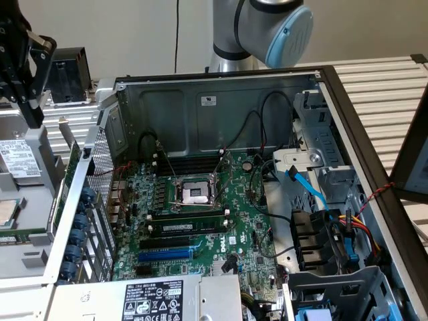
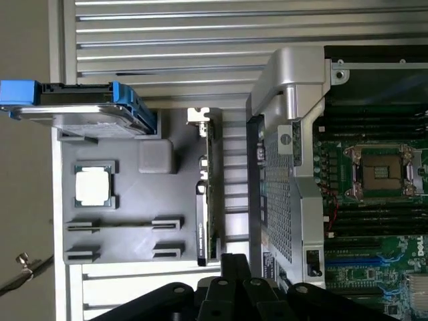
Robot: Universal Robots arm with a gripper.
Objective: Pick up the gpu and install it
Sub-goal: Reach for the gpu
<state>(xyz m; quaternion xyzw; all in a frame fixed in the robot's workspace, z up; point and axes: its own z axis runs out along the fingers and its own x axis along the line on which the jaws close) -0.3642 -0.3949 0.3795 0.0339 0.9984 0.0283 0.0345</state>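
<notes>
Outside the case, on the tray: the gpu (image 2: 208, 194) stands on its long edge in a slot of the grey tray (image 2: 120, 231). It is just beside the perforated wall of the case (image 2: 289, 127), with its silver bracket at one end and the green board edge showing. It is not installed.
Claw: the claw (image 2: 234, 262) has its fingers pressed together with nothing between them. It hangs outside the case, raised above the tray, near the end of the gpu away from the bracket and apart from the card.
Arm: the grey arm (image 1: 267, 27) with a blue cap rises behind the case's far wall.
Other tray contents: a processor chip (image 2: 93, 185) lies flat in a square pocket, farther from the case than the gpu. A hard drive (image 2: 80, 110) in a blue carrier sits at one end of the tray.
Inside the case: the green motherboard (image 1: 200, 224) lies flat on the case floor. Its socket (image 1: 197, 194) is near the middle, and a blue slot (image 1: 167, 254) lies nearer the power supply (image 1: 154, 301).
Case's drive side: blue, red and yellow cables (image 1: 348, 231) run among the black and grey bays.
Surface: a slatted metal surface (image 2: 200, 40) carries both the case and the tray.
</notes>
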